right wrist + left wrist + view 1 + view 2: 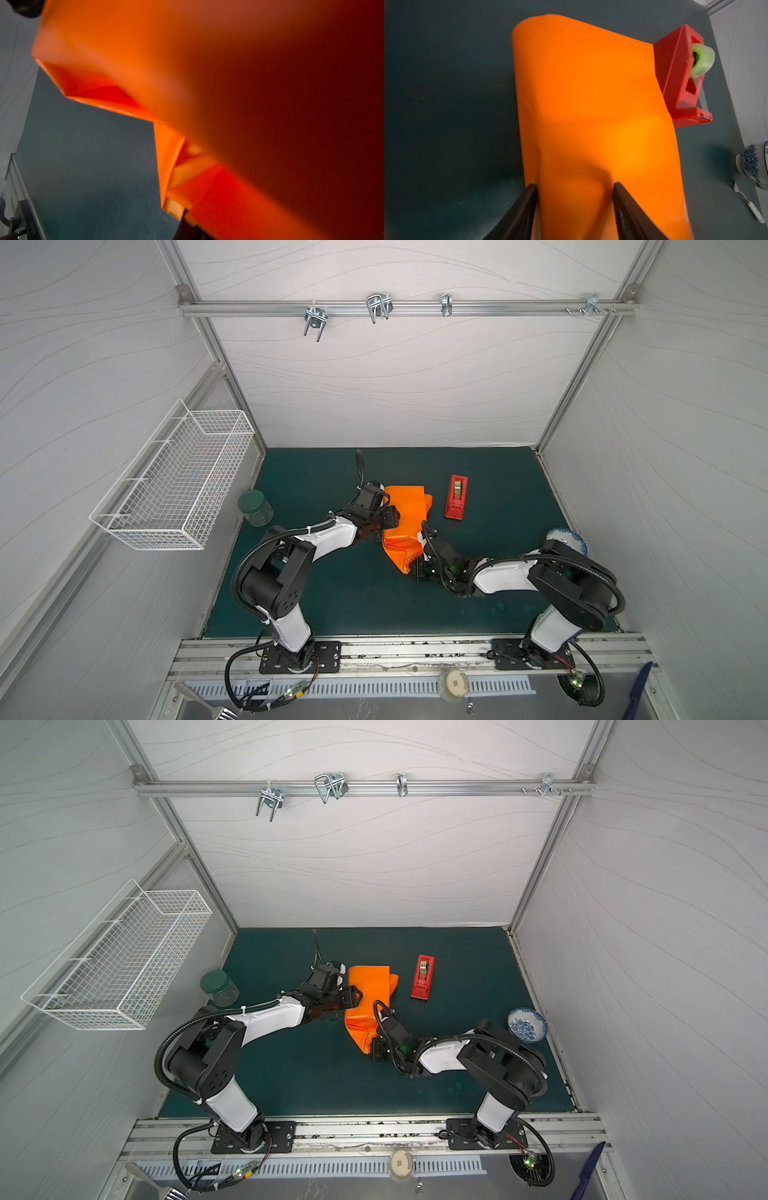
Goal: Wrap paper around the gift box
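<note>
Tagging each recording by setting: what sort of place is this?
Probably a lab robot cell, not a home: white panels in an aluminium frame, a left arm and right arm bolted to a front rail, and a green work mat.

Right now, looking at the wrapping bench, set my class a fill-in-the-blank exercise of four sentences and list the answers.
1. The paper is coloured ___.
2. In both top views the tape dispenser stands to the ___ of the paper.
3. The jar has a dark ___ lid.
4. The bowl is patterned in blue and ___.

Missing words: orange; right; green; white.
</note>
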`<action>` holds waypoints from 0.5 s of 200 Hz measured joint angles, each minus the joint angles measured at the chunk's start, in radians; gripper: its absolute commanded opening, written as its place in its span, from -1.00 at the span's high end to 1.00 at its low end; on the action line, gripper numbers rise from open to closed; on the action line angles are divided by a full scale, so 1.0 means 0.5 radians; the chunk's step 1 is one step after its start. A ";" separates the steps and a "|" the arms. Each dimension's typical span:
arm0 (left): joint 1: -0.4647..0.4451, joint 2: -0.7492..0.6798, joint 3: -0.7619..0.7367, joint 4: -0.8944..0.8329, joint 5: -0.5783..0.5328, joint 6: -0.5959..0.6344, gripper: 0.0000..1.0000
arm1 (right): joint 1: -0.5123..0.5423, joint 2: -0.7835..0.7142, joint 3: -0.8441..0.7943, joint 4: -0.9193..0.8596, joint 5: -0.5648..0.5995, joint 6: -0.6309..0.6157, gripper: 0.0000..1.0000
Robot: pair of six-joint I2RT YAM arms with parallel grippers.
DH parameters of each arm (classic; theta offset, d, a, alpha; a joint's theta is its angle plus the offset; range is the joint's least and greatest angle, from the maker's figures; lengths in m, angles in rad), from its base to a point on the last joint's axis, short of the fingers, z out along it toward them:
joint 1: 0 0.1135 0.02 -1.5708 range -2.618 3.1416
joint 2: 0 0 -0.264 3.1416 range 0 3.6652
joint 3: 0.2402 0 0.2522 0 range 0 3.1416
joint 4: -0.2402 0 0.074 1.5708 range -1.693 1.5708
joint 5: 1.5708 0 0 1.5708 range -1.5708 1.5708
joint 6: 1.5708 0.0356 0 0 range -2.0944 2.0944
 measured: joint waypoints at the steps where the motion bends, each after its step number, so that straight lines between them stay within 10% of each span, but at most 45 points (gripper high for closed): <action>1: 0.000 0.000 0.000 0.001 0.001 0.000 -0.20 | -0.002 0.001 0.000 -0.001 -0.001 -0.002 1.00; 100: 0.000 -0.004 0.000 -0.002 0.000 -0.002 -0.24 | -0.142 0.005 0.027 -0.037 -0.075 -0.121 0.90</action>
